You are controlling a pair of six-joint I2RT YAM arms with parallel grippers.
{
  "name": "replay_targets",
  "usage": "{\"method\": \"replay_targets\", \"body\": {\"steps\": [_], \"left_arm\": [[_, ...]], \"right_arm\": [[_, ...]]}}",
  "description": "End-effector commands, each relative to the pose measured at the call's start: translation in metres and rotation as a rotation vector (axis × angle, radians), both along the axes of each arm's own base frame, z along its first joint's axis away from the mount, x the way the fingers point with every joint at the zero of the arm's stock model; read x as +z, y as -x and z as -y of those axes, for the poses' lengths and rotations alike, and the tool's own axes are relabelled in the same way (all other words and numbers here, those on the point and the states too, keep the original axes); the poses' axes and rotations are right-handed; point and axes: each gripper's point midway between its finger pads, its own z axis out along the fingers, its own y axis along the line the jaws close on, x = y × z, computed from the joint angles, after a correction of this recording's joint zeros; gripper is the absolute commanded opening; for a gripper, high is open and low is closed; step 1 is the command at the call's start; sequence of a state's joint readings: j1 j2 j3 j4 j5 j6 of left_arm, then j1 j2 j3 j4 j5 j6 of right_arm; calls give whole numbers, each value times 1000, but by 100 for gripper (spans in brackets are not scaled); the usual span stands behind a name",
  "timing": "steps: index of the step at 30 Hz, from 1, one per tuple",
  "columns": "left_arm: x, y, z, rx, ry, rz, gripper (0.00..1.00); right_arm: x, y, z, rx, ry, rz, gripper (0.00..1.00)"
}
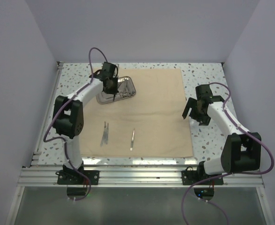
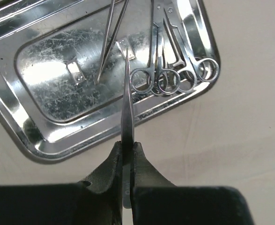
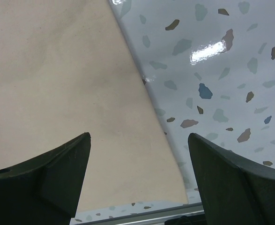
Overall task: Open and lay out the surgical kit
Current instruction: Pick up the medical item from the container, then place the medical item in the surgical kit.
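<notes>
Now left claw (image 2: 127,149) is clenched on a thin silver instrument (image 2: 127,103) over the steel tray (image 2: 57,136). Right claw (image 3: 138,136) is released, above the right edge of the cloth (image 3: 57,70).

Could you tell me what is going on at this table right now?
The left gripper is shut on a thin silver instrument, holding it over the steel tray, where tweezers and ring-handled instruments lie. A splayed instrument and a slim straight one are laid out on the opened beige cloth, nearer the arms. The right gripper is open and empty, hovering over the cloth's right edge.
</notes>
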State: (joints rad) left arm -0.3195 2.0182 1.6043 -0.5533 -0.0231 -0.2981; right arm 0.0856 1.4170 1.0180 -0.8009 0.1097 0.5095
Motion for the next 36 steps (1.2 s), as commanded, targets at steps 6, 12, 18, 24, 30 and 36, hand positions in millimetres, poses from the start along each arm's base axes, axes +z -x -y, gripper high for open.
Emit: {"method": "replay_targets", "body": {"steps": [6, 12, 18, 24, 30, 36], "left_arm": [[50, 85, 34, 46, 31, 93, 0], [-8, 177, 62, 128, 36, -28, 0], [-39, 210, 75, 165, 2, -56, 0], [-47, 227, 109, 106, -40, -76, 26], [-18, 219, 115, 118, -112, -31, 51], [53, 152, 88, 142, -141, 107, 54]], "right_arm": [[37, 15, -15, 5, -85, 102, 89], [55, 36, -42, 61, -146, 142, 89], [52, 70, -51, 61, -211, 127, 89], [66, 88, -48, 87, -200, 149, 90], [70, 97, -47, 94, -207, 166, 91], [76, 96, -41, 101, -172, 190, 91]]}}
